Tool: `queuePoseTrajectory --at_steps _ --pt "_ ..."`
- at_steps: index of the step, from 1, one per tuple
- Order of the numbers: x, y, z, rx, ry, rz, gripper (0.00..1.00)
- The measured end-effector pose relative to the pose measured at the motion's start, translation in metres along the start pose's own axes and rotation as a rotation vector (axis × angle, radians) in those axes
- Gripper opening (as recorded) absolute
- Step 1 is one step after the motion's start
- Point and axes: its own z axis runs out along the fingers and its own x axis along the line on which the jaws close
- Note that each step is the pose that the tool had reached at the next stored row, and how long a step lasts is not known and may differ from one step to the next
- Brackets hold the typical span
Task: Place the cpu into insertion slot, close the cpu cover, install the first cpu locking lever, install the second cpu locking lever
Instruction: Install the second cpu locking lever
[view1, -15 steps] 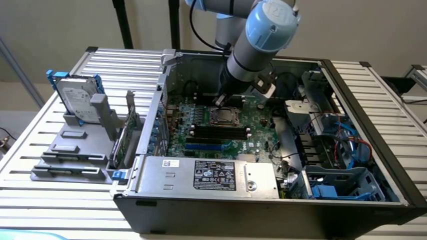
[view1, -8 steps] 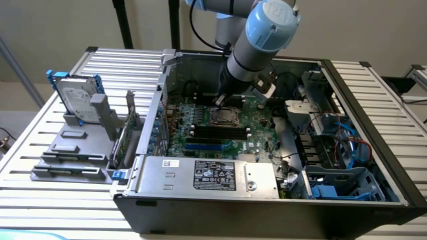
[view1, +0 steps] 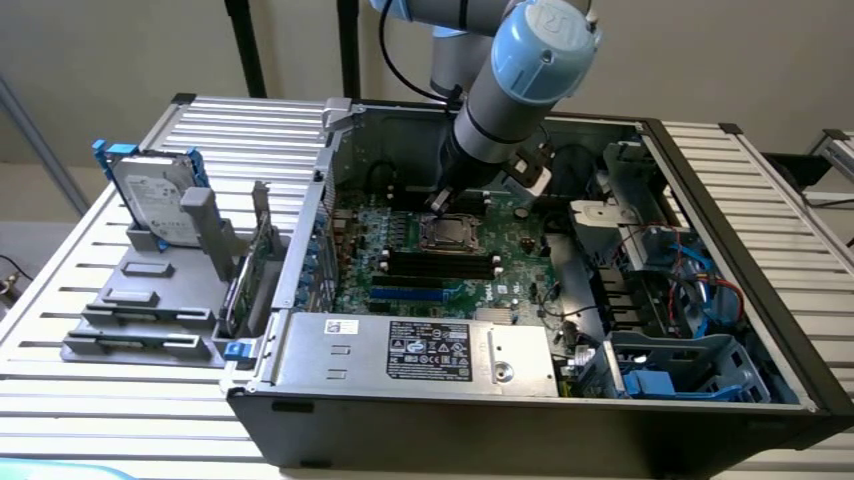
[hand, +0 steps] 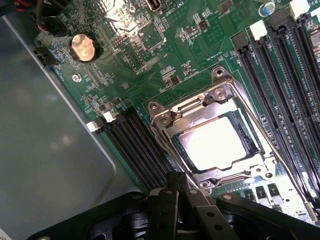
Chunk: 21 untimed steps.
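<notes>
In the wrist view the cpu, a flat square chip with a bright silver top, lies in the insertion slot, whose dark edge shows around it. The cpu cover, a silver metal frame with a square window, lies down flat over the chip. A thin metal lever runs along one side of the frame. My gripper is shut with nothing in it, its black fingers close together just above the frame's near edge. In the exterior view the gripper hangs over the far-left corner of the socket.
Long black memory slots flank the socket on both sides, some with white clips. A coin battery sits on the green board. The open PC case walls, a power supply, cables and a drive on a stand surround the board.
</notes>
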Motion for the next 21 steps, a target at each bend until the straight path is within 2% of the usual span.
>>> queuePoseTrajectory --at_steps 9,13,21 --pt "-0.001 0.0001 -0.0026 0.0010 -0.0012 0.001 0.11" --pt "-0.007 0.0014 -0.0156 0.0041 -0.0024 0.002 0.11" --pt "-0.028 0.0097 -0.0417 0.0061 -0.0036 0.003 0.11"
